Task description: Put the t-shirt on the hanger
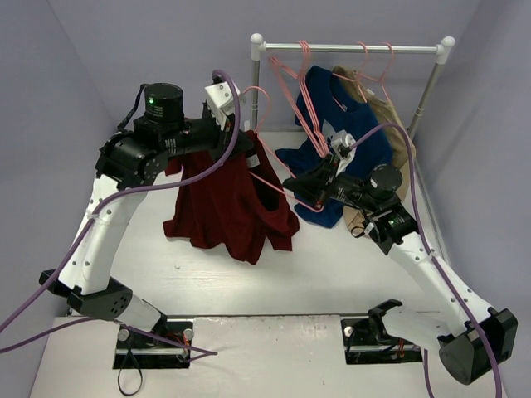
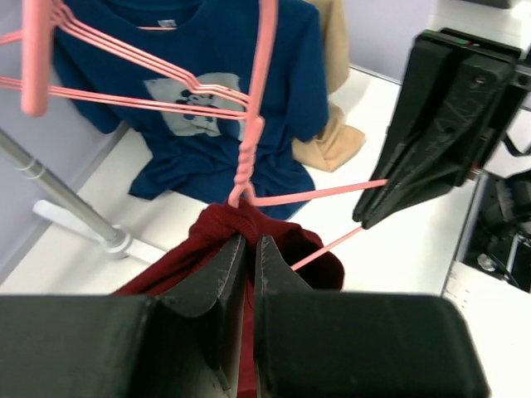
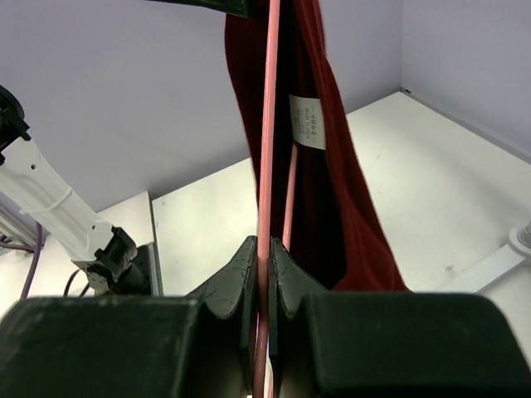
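Left gripper (image 2: pixel 246 242) pinched the t-shirt (image 1: pixel 228 207) at its collar; right gripper (image 3: pixel 264 246) clamped the hanger (image 2: pixel 315 196), its wire running sideways out of that collar.

At the rear of the white table (image 1: pixel 207 282) you see a clothes rail (image 1: pixel 357 48) of grey tube with white corner joints. Note the spare pink hangers (image 1: pixel 299 101) hooked over its bar, several bunched at the left end. A navy shirt (image 1: pixel 344 104) with a grey print hangs below, its hem reaching the table. Just right of it you find a tan garment (image 1: pixel 398 116).
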You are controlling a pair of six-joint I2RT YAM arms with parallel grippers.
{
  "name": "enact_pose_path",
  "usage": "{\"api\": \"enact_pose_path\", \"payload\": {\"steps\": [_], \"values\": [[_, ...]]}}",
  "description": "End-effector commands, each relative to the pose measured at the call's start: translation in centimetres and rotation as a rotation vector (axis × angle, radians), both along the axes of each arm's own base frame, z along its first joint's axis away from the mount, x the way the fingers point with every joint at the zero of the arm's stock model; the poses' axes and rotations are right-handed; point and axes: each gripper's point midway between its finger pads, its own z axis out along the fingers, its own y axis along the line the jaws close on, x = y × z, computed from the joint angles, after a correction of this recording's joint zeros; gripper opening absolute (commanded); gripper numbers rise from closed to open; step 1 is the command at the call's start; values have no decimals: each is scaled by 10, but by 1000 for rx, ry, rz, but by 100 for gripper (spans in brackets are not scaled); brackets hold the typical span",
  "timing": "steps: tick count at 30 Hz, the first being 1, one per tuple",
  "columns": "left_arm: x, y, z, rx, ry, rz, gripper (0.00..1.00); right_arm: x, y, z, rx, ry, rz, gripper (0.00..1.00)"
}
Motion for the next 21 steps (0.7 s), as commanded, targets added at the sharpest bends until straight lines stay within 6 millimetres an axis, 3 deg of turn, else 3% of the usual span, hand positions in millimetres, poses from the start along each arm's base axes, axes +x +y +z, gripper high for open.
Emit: {"api": "enact_pose_path", "payload": {"steps": [1, 8, 14, 21], "values": [[-5, 1, 46, -94, -133, 21, 0, -14, -9, 58, 120, -207, -17, 0], [-13, -30, 42, -86, -126, -51, 0, -16, -7, 56, 122, -201, 2, 0], [-1, -7, 66, -78, -234, 88, 0, -22, -8, 48, 115, -192, 15, 0], [0, 4, 76, -75, -280, 132, 0, -27, -8, 36, 98, -187, 36, 0]]}}
